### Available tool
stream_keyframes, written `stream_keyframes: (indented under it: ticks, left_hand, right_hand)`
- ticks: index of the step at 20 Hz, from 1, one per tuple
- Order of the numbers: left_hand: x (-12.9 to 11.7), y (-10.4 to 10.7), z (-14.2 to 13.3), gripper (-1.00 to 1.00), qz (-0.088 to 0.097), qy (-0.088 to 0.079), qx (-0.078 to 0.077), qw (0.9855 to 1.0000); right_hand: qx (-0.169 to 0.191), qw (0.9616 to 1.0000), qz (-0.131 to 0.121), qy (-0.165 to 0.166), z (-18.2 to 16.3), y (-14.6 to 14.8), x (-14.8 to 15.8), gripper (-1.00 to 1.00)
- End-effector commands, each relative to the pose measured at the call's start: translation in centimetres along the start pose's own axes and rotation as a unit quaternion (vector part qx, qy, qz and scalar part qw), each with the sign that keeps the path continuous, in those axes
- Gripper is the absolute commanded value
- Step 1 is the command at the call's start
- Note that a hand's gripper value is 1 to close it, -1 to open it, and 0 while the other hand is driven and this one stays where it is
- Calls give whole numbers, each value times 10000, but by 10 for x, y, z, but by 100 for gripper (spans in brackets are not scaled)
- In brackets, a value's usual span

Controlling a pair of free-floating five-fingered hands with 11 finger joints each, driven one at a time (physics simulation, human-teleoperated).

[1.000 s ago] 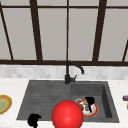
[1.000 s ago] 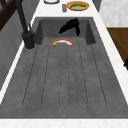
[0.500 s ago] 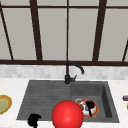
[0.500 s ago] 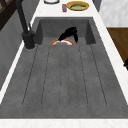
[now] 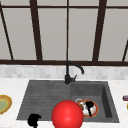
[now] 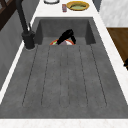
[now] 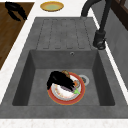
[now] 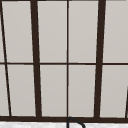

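A red-rimmed plate [image 7: 58,98] with a white middle lies on the floor of the sink basin [image 7: 37,75], beside the drain. My right hand [image 7: 58,80] rests on top of it, fingers stretched across the white part toward a small green scrap. The same right hand [image 5: 88,105] shows over the plate [image 5: 96,110] in the front view, and it arches over the plate [image 6: 53,42] in the left side view as the right hand [image 6: 67,36]. My left hand [image 5: 33,120] hangs idle, fingers relaxed, at the sink's front left corner.
A big red ball [image 5: 67,115] sits at the sink's front edge. The black faucet [image 5: 68,75] stands behind the ribbed drainboard [image 5: 42,100]. A yellow plate [image 5: 3,104] lies on the left counter. A small reddish item [image 5: 125,98] is on the right counter.
My right hand has come down into the basin onto the red-rimmed plate. The left hand and the red ball have stayed put.
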Motion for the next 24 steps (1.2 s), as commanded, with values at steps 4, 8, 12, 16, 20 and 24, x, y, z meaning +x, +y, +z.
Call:
stream_keyframes:
  ticks: [4,8,12,16,20,24]
  left_hand:
    - [0,0,0,0,0,0,0,10000]
    - [0,0,0,0,0,0,0,10000]
    - [0,0,0,0,0,0,0,10000]
    - [0,0,0,0,0,0,0,10000]
    - [0,0,0,0,0,0,0,10000]
    - [0,0,0,0,0,0,0,10000]
  right_hand:
    - [209,9997,-98,-22,-14,-12,-14,-100]
    - [250,9997,-33,6,-32,-3,-14,-100]
    - [514,9986,-81,67,-55,-5,-22,-100]
    - [613,9978,-235,-40,-54,3,-25,-100]
    - [-2,9987,-461,-207,-50,1,-31,100]
    - [-556,9958,-639,-351,-51,-4,-45,100]
